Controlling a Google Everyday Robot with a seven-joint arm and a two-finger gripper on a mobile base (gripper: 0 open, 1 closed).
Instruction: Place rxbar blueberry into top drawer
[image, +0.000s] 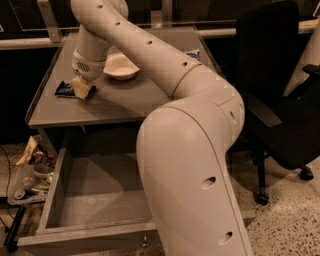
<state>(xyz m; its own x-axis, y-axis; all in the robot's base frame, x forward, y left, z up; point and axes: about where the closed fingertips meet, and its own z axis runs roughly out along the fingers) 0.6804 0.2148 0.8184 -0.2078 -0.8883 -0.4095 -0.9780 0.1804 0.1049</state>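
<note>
The rxbar blueberry (64, 89), a small flat dark navy wrapper, lies on the grey table (125, 102) near its left edge. My gripper (81, 89) points down at the bar's right end, its pale fingertips (80, 91) on or just over the wrapper. The top drawer (95, 200) stands pulled out below the table's front edge, and the part of its grey bottom that I see is bare. My big white arm hides the drawer's right part.
A white bowl (120, 66) stands on the table right of the gripper. A blue-and-white chip bag (192, 53) peeks out behind my arm at the back right. A black office chair (280, 100) stands to the right. Clutter (31, 172) lies on the floor at the left.
</note>
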